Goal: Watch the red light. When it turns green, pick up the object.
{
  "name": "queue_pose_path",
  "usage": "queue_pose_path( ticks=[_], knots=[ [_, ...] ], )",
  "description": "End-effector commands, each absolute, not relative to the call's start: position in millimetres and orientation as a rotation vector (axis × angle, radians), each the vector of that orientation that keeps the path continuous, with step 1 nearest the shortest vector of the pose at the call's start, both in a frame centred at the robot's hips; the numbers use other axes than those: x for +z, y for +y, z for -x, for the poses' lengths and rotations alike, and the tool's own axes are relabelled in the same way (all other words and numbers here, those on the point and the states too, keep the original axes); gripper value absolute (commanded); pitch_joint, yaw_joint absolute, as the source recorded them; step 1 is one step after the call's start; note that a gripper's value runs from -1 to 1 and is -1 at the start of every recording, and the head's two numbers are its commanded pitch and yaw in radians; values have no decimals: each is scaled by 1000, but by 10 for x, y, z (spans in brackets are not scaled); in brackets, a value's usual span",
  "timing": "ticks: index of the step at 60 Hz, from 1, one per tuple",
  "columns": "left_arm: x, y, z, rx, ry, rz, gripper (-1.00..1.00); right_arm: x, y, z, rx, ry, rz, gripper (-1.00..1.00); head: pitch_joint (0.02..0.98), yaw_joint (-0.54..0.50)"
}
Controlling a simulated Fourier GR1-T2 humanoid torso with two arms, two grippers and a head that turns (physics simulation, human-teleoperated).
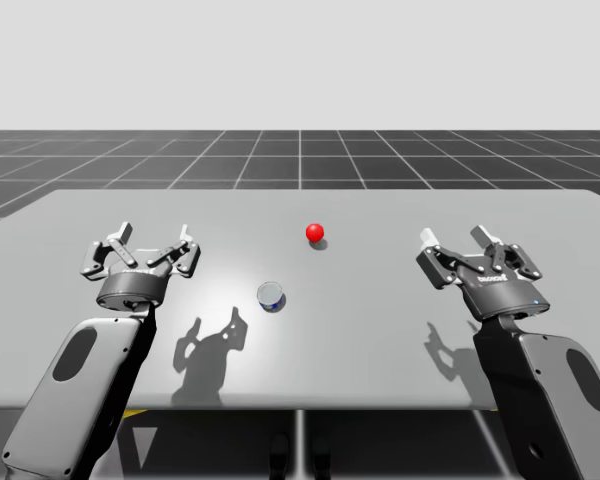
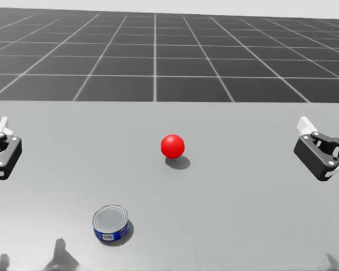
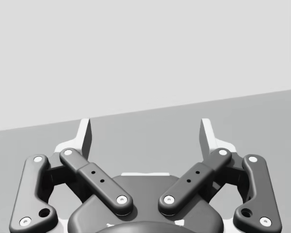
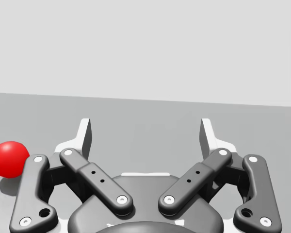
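Can (image 2: pixel 111 224), squat, silver-topped, blue-sided, stands upright; left claw (image 1: pixel 154 236) and right claw (image 1: pixel 454 236) gape wide.

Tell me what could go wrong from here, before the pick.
1. The light is red; reaching now would likely jump the signal.
2. The short blue can stands loose on the table, nearer my open left hand; an off-centre closure may push it away rather than grip it.
3. The light is just beyond the can, so an overshooting reach might knock it.
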State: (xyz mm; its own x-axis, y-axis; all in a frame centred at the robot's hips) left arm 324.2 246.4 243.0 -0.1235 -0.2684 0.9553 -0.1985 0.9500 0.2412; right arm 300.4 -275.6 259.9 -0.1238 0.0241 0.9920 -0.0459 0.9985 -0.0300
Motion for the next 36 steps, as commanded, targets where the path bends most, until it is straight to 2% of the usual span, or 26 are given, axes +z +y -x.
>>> queue_pose_path(
  ticks=[1, 36],
  knots=[
    [2435, 2459, -3240, -64, -1707, -352, -1000, 2598, -2751, -3001, 70, -1696, -11, -1000, 604, -70],
    [2435, 2438, -3228, -68, -1705, -351, -1000, 2589, -2724, -2995, 82, -1695, -6, -1000, 604, -69]
  ],
)
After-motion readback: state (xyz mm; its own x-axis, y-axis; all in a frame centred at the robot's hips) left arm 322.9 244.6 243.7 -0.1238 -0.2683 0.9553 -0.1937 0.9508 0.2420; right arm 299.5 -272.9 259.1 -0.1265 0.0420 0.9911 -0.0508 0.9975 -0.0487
